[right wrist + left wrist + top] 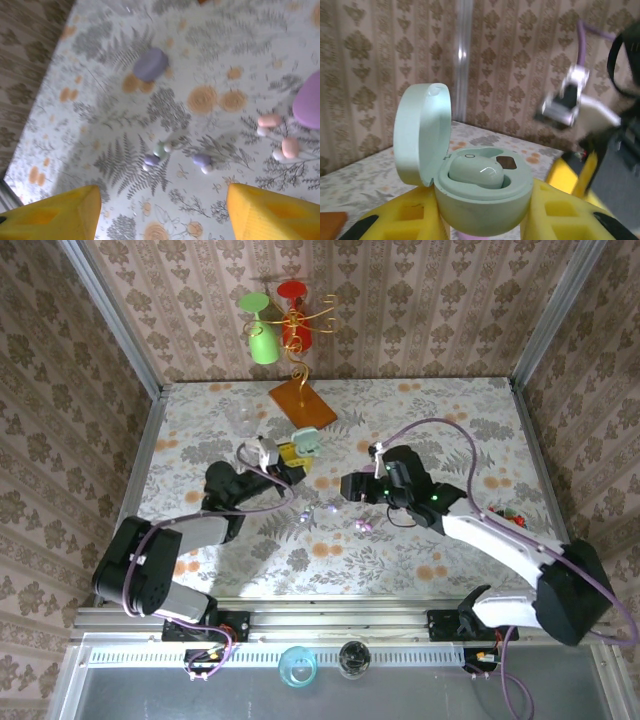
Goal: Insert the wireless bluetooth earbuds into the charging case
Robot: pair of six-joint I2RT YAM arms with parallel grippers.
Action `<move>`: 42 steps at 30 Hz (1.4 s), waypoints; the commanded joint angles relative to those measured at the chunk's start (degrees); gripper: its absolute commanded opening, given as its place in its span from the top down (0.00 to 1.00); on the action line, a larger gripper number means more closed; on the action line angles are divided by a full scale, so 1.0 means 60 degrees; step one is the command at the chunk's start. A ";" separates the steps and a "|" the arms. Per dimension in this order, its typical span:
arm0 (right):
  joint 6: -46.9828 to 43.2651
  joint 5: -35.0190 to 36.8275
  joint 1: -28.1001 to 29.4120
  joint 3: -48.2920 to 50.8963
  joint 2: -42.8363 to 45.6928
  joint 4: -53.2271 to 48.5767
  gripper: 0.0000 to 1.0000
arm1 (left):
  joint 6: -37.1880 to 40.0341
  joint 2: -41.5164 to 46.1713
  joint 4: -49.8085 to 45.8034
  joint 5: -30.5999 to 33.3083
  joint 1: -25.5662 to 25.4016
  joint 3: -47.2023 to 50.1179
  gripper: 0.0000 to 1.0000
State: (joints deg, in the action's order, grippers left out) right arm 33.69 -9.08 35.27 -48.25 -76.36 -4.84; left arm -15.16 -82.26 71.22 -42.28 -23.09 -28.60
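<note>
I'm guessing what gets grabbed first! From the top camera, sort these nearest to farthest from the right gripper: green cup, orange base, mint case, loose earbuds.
From the right gripper:
1. loose earbuds, just on its near side.
2. mint case, to its left.
3. orange base, back left.
4. green cup, far back, hanging.

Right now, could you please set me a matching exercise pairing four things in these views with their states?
Things:
1. mint charging case
2. lilac case
3. pink earbuds
4. right pincer

States:
A. out of any case, on the table
B. open, holding nothing
C. lid up, gripped by the left pincer
D. shut, lying on the table

Pairs: 1-C, 2-D, 3-A, 4-B
</note>
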 commanded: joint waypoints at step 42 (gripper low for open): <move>-0.1621 -0.3764 0.0662 -0.4379 -0.6731 -0.2105 0.33 | -0.0476 0.2028 0.0231 -0.0364 0.0729 0.1144 0.73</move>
State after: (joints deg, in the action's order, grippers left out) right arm 22.74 -31.77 38.39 -76.75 -118.41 -14.33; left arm -17.63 -71.07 71.16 -43.77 -18.35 -21.98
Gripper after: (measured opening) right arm 0.669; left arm 0.326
